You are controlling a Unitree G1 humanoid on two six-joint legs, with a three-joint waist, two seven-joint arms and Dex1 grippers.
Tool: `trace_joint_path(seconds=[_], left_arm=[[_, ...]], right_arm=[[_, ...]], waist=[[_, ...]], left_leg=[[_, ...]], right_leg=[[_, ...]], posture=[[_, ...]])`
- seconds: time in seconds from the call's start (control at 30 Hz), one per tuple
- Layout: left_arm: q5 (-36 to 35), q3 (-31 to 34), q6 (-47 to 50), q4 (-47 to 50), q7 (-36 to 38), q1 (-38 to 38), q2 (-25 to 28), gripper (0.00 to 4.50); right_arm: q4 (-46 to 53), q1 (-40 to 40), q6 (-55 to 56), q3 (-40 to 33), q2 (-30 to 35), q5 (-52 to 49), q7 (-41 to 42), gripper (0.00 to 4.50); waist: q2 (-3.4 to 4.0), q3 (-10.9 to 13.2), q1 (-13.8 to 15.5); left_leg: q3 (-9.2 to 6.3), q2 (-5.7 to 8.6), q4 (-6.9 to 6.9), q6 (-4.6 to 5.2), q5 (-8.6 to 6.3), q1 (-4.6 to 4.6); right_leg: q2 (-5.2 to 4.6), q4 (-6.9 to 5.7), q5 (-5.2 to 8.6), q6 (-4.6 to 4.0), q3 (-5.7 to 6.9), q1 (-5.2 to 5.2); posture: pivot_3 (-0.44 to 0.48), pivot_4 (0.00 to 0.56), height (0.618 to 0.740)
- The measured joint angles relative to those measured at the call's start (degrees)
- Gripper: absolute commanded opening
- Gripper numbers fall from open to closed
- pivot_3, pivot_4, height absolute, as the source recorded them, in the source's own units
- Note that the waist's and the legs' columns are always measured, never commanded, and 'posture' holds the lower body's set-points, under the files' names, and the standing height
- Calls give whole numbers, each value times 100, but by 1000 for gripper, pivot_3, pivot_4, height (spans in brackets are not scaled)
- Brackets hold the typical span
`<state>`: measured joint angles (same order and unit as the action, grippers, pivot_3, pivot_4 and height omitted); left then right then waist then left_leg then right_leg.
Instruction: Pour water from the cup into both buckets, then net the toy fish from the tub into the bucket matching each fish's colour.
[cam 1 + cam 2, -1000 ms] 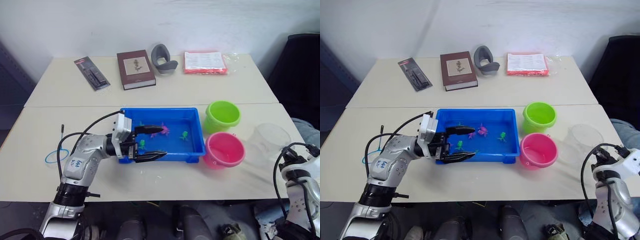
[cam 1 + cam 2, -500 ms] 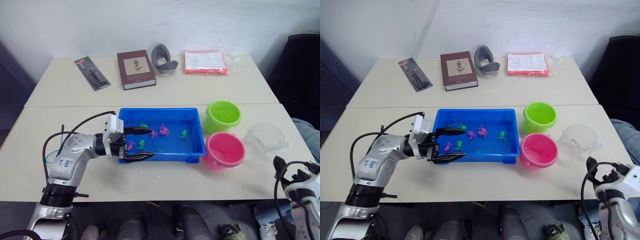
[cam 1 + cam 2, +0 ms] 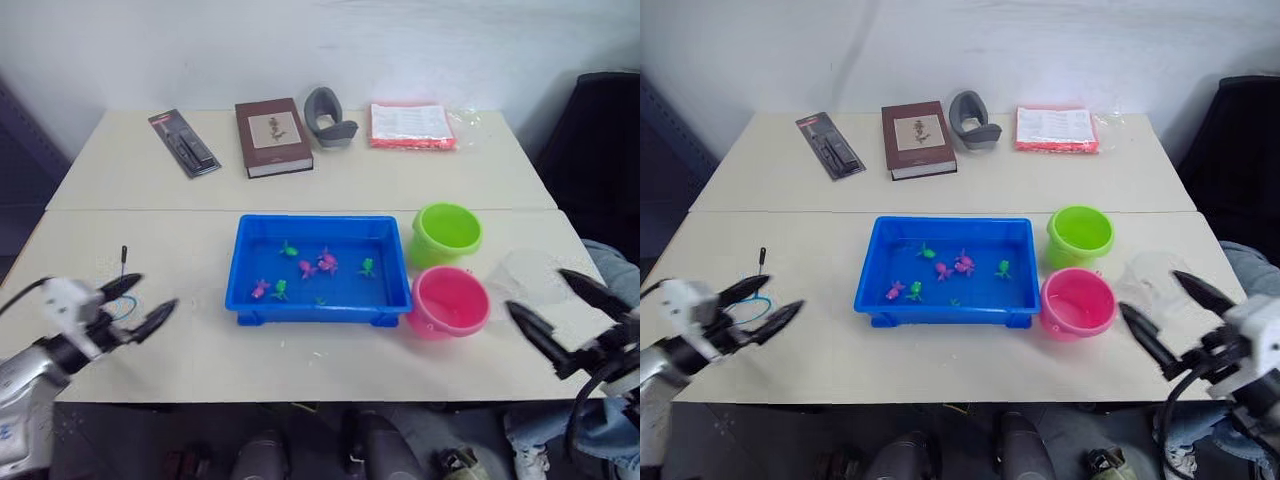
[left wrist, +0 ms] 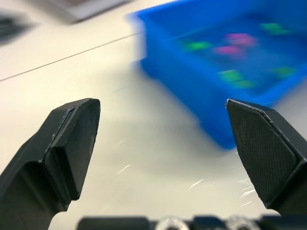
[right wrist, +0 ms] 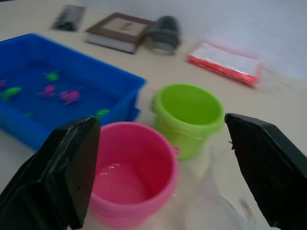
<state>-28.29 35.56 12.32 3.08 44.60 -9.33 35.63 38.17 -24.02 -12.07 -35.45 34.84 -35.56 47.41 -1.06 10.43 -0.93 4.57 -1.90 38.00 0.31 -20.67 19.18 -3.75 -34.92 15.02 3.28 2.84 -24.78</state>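
Note:
The blue tub (image 3: 249,292) sits mid-table with several tiny pink fish (image 3: 325,262) and green fish (image 3: 367,266) in it. To its right stand the lime green bucket (image 3: 447,232) and the pink bucket (image 3: 449,300), which has water at its bottom (image 5: 120,184). The clear cup (image 3: 528,274) stands upright right of the pink bucket. My right gripper (image 3: 562,312) is open just in front of the cup, holding nothing. The net's blue hoop (image 3: 750,308) lies at the table's left, its thin handle (image 3: 762,258) pointing away. My open left gripper (image 3: 140,303) hovers at the hoop.
On the far table lie a black package (image 3: 183,145), a brown book (image 3: 272,137), a grey holder (image 3: 328,116) and a red-edged packet (image 3: 412,125). A dark chair (image 3: 600,130) stands at the right. Bare tabletop lies between net and tub.
My left arm has pulled back from the tub to the far left, over the net. My right gripper has risen beside the cup, its fingers now apart.

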Motion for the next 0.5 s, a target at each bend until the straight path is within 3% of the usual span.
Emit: trace_joint_path(seconds=[0.1,0.27,0.5], left_arm=[[-60,443,137,-304,-356,-231,-19,4500],[33,1157,411,-542,-1509,-891,-480,4500],[62,1129,762,-349,-2130,-1175,-814,4500]], right_arm=[[-1,262,520,582,70,272,429,4411],[280,292,702,1181,72,168,678,4411],[507,250,728,1495,73,120,679,4411]], waist=[[-2,1,80],[-10,-3,93],[-40,-17,171]], left_leg=[[2,8,3,5,-4,0],[2,11,3,18,-25,2],[-1,15,4,-5,-46,1]], right_leg=[[-15,1,0,0,6,0],[-44,10,1,-2,13,1],[-60,23,7,-13,25,10]], posture=[[0,150,740],[0,150,740],[0,150,740]])
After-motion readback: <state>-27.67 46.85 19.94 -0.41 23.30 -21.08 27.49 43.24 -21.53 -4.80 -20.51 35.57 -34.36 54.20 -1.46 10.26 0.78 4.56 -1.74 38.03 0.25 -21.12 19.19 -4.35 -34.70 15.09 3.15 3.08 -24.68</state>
